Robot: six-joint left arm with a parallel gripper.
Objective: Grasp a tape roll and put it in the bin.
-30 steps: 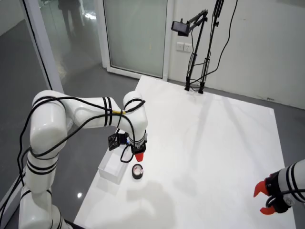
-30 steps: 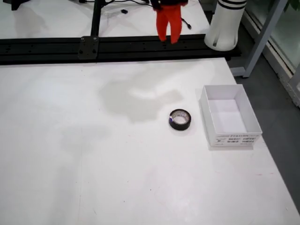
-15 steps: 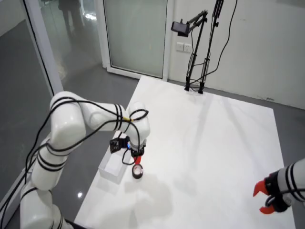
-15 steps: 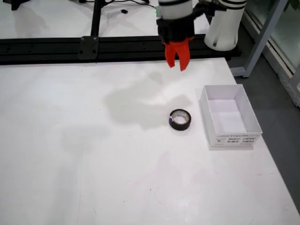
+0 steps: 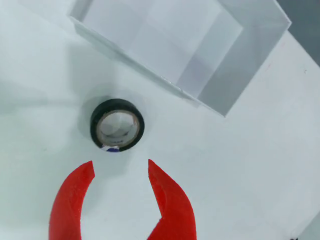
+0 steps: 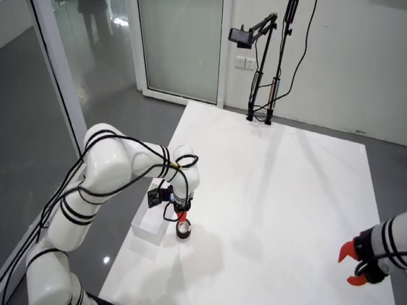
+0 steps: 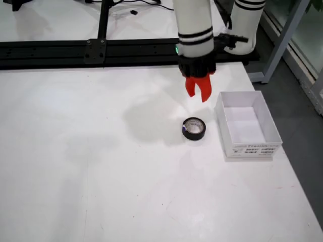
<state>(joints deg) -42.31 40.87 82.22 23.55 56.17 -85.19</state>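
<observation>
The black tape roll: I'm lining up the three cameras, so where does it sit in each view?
View riding on the gripper: the black tape roll lies left of centre, just beyond the open red gripper.
Side view: low and left of centre, directly under the gripper.
Front view: right of centre, below the gripper.
Shared landmark: the white open bin beside the roll.

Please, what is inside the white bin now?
The white bin holds nothing visible; its floor shows bare. The tape roll lies outside on the table, with the open gripper above it.
</observation>
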